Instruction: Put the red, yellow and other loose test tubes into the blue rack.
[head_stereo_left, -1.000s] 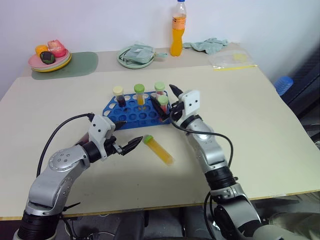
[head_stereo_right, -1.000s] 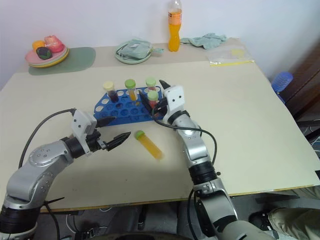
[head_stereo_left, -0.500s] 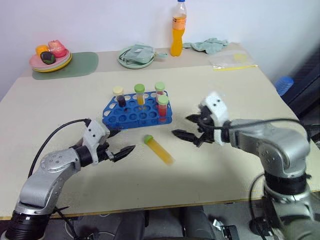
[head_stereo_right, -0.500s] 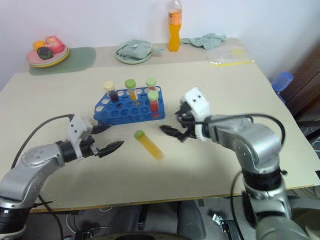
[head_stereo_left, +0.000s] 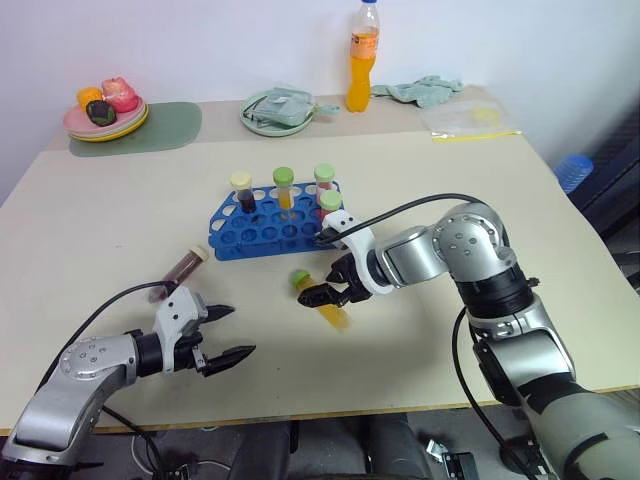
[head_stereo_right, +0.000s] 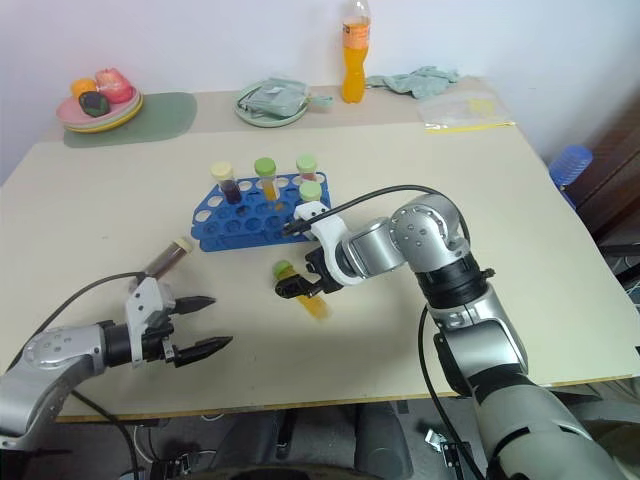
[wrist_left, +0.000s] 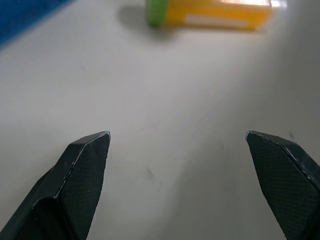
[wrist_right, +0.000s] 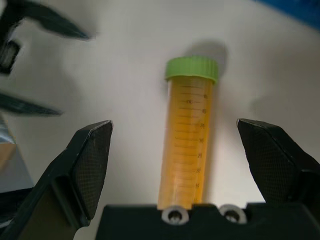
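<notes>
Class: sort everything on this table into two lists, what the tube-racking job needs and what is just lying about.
Needed: blue rack; loose yellow tube; loose brown tube; right pincer over the yellow tube.

Lying about: orange bottle; fruit plate; green cloth; plastic bag.

Grad. scale on yellow tube: "ml", 40, 30, 20 approx.; rest illegible.

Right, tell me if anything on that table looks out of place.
Two capped tubes lie flat on the table instead of standing in the bright blue plastic rack: a yellow-liquid tube with a green cap between the open right gripper fingers, and a dark-brown-liquid tube with a cream cap beyond the open left gripper.
</notes>
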